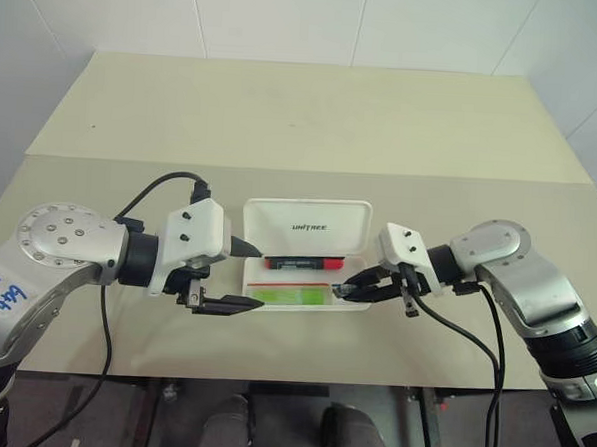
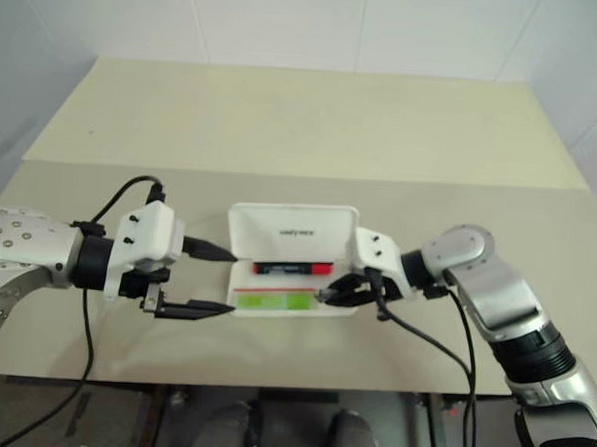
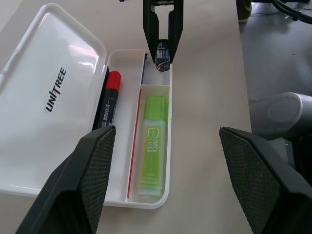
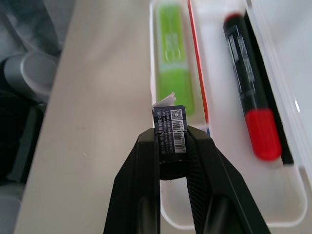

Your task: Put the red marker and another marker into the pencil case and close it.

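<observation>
Two markers lie in the open case (image 1: 305, 224), lid not yet closed.
Red marker (image 1: 301, 263) and highlighter (image 1: 293, 296) sit between the left gripper (image 1: 244, 277), jaws apart, and the right gripper (image 1: 349, 286), clamped on a small dark labelled object (image 4: 169, 132).

Both arms are built of rounded silver-grey metal housings joined by black collars. The left arm's big round joint cap carries a ring of small dark screws, and below it a white patch bears blue handwriting, possibly "R2". Each wrist ends in a white angular block with two dark screw holes. Glossy black cables loop from both blocks back along the arms. The left tool (image 1: 238, 276) has two black tapering fingers with finely textured pads; the right tool (image 1: 347, 286) is black too.
</observation>
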### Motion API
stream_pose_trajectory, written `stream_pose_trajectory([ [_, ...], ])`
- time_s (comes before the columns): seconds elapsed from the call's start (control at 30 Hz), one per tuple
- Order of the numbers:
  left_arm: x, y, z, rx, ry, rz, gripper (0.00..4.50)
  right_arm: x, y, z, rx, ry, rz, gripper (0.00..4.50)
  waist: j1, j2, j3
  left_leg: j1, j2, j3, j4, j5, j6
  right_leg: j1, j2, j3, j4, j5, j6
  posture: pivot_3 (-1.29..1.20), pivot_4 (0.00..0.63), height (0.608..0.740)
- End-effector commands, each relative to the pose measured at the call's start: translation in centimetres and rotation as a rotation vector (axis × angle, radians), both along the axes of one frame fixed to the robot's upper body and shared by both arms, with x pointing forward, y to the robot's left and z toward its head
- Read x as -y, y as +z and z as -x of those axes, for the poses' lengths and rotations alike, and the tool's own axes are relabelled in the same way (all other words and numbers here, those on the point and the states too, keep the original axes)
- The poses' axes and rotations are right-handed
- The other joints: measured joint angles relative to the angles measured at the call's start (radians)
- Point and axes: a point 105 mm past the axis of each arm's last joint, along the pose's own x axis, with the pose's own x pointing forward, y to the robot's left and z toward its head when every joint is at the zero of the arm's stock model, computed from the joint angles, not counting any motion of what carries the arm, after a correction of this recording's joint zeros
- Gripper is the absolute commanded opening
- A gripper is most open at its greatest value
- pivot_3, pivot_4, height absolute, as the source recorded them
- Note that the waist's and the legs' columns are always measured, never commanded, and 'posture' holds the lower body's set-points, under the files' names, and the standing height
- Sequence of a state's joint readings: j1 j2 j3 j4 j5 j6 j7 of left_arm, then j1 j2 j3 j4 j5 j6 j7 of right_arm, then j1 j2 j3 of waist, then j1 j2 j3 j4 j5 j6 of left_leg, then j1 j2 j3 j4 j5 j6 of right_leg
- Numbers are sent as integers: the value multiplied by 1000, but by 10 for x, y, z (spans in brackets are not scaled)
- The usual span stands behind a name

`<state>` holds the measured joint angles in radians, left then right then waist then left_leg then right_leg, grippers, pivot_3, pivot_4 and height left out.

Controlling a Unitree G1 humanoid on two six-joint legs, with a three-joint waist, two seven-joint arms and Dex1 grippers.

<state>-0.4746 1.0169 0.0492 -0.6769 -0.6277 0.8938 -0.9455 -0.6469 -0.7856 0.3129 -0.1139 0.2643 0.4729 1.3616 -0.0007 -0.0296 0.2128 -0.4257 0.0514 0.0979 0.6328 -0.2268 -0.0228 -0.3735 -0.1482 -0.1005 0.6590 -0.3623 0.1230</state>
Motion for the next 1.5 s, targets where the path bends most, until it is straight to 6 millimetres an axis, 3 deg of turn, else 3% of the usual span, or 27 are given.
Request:
stream_pose_trajectory([
  [0.03, 2, 7, 2, 48, -7, -8, 3636, -2, 2, 1, 31, 34, 10, 376, -1, 0, 0, 0, 0, 0, 0, 0, 0, 0, 0, 0, 0, 0, 0, 0, 150, 740],
  [0.27, 4, 7, 2, 47, -4, -4, 3636, -2, -2, -3, 32, 29, 15, 376, -1, 0, 0, 0, 0, 0, 0, 0, 0, 0, 0, 0, 0, 0, 0, 0, 150, 740],
  [0.57, 4, 7, 2, 49, 4, 0, 3636, -2, -2, -4, 29, 23, 14, 3558, 0, 0, 0, 0, 0, 0, 0, 0, 0, 0, 0, 0, 0, 0, 0, 0, 150, 740],
  [0.67, 1, 14, 0, 76, 17, 20, 3636, 2, 10, -4, 44, 18, -38, 4486, -1, 0, 0, 0, 0, 0, 0, 0, 0, 0, 0, 0, 0, 0, 0, 0, 150, 740],
  [0.8, -11, 47, -2, 138, 29, 135, 3636, 19, 52, 15, 9, 58, -246, 4486, 1, 0, 0, 0, 0, 0, 0, 0, 0, 0, 0, 0, 0, 0, 0, 0, 150, 740],
  [0.9, -44, 68, -9, 173, 105, 146, 3636, 59, 74, 15, 40, -39, -334, 4486, 5, 0, 0, 0, 0, -2, 0, 0, 0, 2, 0, -2, 0, 0, 0, 0, 150, 740],
  [1.0, -72, 72, -26, 192, 188, 114, 3636, 79, 91, 7, 78, -133, -401, 4486, 0, 0, 0, 2, 0, 0, 1, 0, 1, 3, 0, -1, -2, 0, 0, 0, 150, 740],
  [1.1, -92, 77, -56, 219, 263, 146, 3636, 83, 98, 4, 116, -158, -416, 4486, -1, 0, 0, 5, 0, 0, -1, 0, 0, 4, 1, -2, 0, 0, 0, 0, 150, 740],
  [1.17, -98, 75, -90, 228, 326, 195, 3636, 76, 104, 10, 118, -125, -451, 4486, 0, 1, -1, 4, 1, 1, -2, 0, 0, 3, 1, -1, -1, 0, 0, 0, 150, 740],
  [1.23, -93, 68, -113, 227, 326, 200, 3636, 68, 105, 16, 127, -101, -453, 4486, 8, 1, -1, 2, 0, 1, -1, 0, 0, 2, 1, -1, 2, 0, 0, 0, 150, 740],
  [1.37, -86, 60, -141, 188, 323, 232, 3636, 62, 108, 26, 156, -100, -451, 4486, 12, -1, 0, -2, 0, 2, 1, -1, 1, 0, 1, -1, 1, 1, 2, 0, 150, 740],
  [1.5, -86, 44, -160, 159, 355, 212, 2314, 60, 109, 32, 174, -115, -448, 4500, 7, -1, 0, -4, 0, 1, 3, -1, 1, -2, 1, -1, 2, 1, 2, 0, 150, 740],
])
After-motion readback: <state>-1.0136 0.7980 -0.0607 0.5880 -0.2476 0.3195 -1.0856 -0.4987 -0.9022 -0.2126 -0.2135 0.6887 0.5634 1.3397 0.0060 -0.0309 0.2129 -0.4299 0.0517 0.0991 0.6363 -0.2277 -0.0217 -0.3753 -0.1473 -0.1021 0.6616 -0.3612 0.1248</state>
